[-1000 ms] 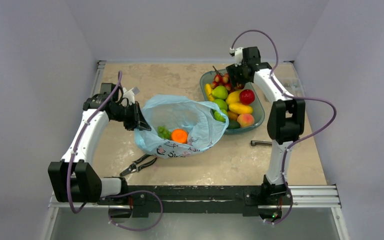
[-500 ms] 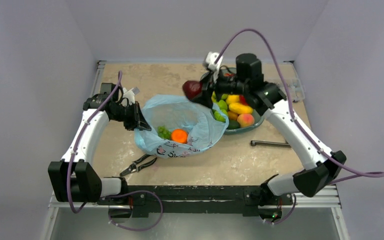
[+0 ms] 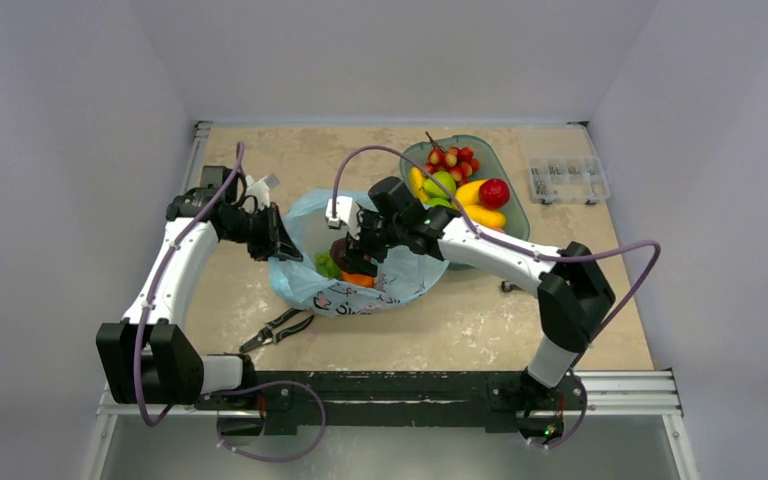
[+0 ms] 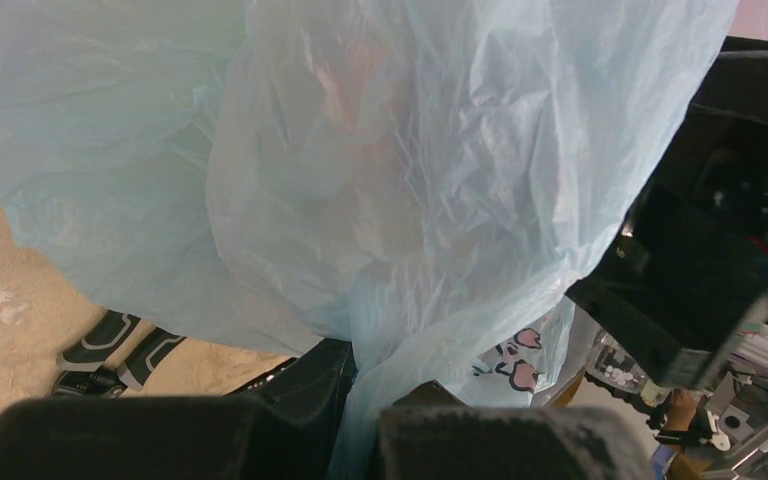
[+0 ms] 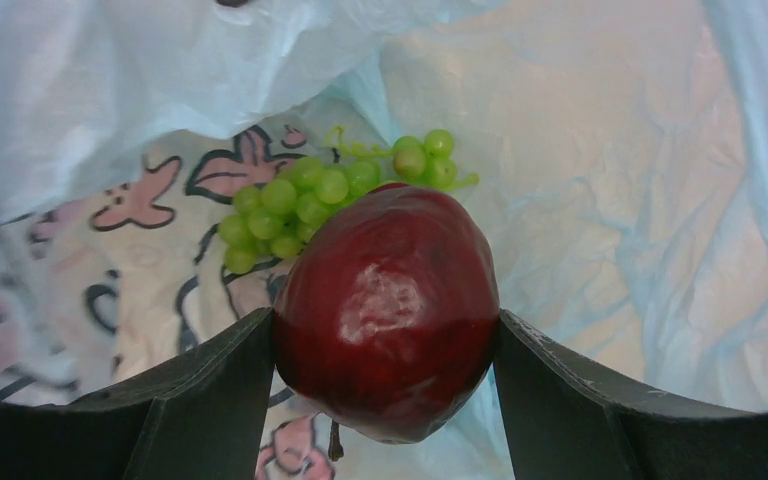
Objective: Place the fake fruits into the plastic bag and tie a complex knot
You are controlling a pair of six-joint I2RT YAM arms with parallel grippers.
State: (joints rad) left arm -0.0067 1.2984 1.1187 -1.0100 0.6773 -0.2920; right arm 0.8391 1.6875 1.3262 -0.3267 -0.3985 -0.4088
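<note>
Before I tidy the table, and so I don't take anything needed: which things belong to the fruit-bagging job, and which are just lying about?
Job:
plastic bag, pinched by left gripper
dark red apple in right gripper
green grapes and orange in the bag
fruits in the teal dish

Lying about:
pliers
clear compartment box
metal rod, partly hidden

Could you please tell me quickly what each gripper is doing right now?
Left gripper: closed on the bag's rim.
Right gripper: closed on a red apple, inside the bag.
</note>
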